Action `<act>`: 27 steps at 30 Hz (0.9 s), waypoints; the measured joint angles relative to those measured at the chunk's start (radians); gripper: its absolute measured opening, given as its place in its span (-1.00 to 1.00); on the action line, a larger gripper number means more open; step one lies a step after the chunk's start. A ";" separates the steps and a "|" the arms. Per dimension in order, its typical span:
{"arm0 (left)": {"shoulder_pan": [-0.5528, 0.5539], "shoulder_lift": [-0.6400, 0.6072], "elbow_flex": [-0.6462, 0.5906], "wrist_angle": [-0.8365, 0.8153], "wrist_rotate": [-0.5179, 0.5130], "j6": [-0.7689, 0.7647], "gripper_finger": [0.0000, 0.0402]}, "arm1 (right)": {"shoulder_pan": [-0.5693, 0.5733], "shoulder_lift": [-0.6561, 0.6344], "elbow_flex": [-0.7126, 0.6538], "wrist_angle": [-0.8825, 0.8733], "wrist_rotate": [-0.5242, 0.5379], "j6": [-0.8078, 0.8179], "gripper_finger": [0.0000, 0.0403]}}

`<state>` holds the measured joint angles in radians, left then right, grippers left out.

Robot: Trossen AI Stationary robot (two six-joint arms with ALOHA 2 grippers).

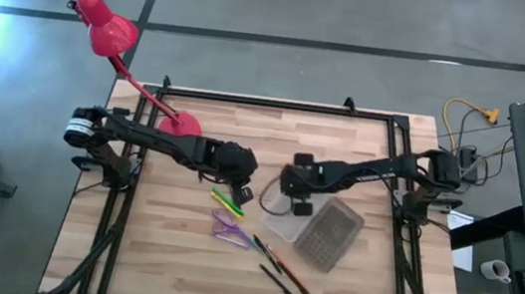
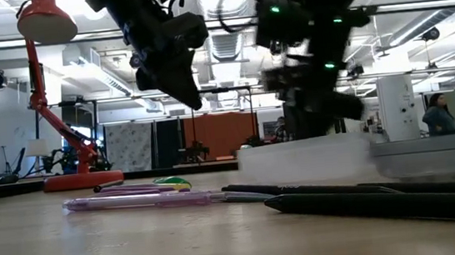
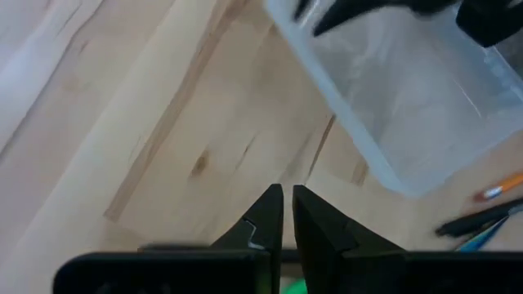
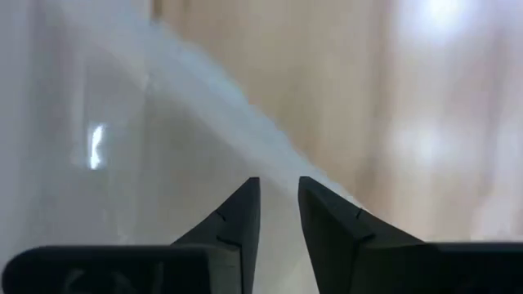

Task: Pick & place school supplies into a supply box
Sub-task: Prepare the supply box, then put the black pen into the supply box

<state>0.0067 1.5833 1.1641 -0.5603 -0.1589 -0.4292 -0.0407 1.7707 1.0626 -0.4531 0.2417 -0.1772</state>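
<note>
Left hand (image 1: 240, 193) clenched, nothing visibly grasped, above the green pencil (image 1: 226, 203). Right hand (image 1: 297, 210) nearly clenched over the supply box (image 1: 285, 222), at 3 o'clock.

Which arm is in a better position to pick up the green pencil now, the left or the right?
Probably the left. The left gripper hovers just beside the green pencil, with its fingers nearly closed and empty. The right gripper is over the clear supply box, farther from the pencil.

My right claw (image 4: 278, 204) hangs over the clear box (image 4: 106, 147), its two dark fingers (image 4: 233, 216) close together with a narrow gap. Blurred wooden counter (image 4: 343, 73) lies beyond the box's edge.
</note>
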 joint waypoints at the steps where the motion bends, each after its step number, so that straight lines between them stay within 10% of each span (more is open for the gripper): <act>1: 0.000 -0.001 0.000 -0.021 -0.005 0.000 -0.92 | -0.013 0.009 0.023 0.019 0.000 -0.004 -0.61; 17: 0.128 -0.160 -0.301 -0.179 -0.139 -0.715 -0.88 | -0.074 -0.150 0.184 -0.294 0.143 0.418 -0.23; 27: 0.181 -0.165 -0.405 -0.095 -0.295 -0.735 -0.64 | -0.052 -0.208 0.144 -0.411 0.188 0.690 0.18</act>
<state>0.1879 1.4187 0.7587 -0.6553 -0.4539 -1.1639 -0.0926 1.5632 1.2065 -0.8642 0.4294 0.5132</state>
